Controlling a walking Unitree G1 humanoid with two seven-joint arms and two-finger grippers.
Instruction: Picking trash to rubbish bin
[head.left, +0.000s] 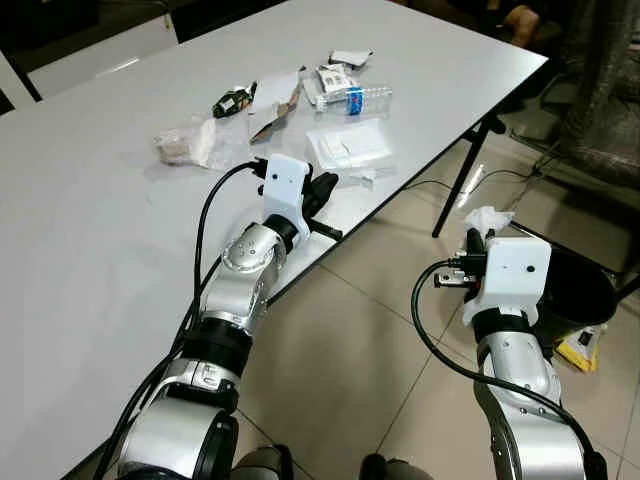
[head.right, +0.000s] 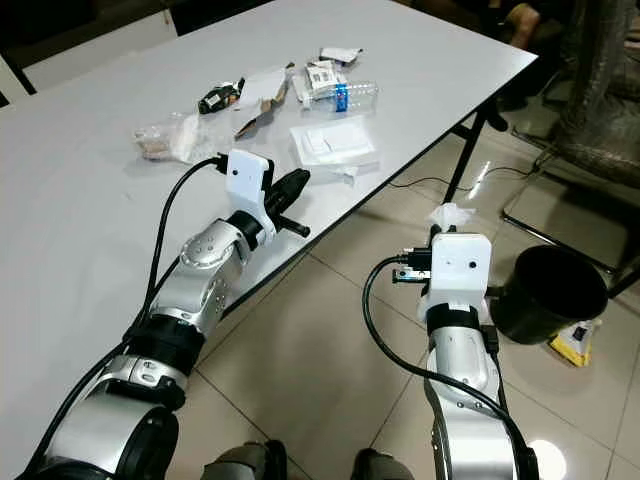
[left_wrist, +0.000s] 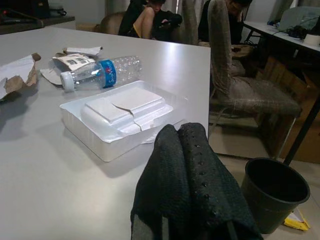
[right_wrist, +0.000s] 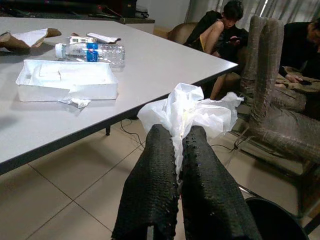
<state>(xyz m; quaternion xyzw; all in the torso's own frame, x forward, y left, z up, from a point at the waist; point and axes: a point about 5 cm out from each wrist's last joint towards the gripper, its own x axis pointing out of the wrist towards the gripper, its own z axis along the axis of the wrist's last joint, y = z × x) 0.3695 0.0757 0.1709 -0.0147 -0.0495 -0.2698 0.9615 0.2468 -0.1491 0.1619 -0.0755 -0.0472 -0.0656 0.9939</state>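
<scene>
The right gripper is clamped on a crumpled white plastic wrapper, which sticks up between its black fingertips; it hangs over the tiled floor, off the table's edge and just beside the black rubbish bin (the bin stands on the floor to the robot's right); the left gripper has its fingers pressed together with nothing between them, hovering above the edge of the white table; just past it lies a white plastic tray, then a clear water bottle with a blue label; torn paper and cardboard and a clear bag lie farther along.
</scene>
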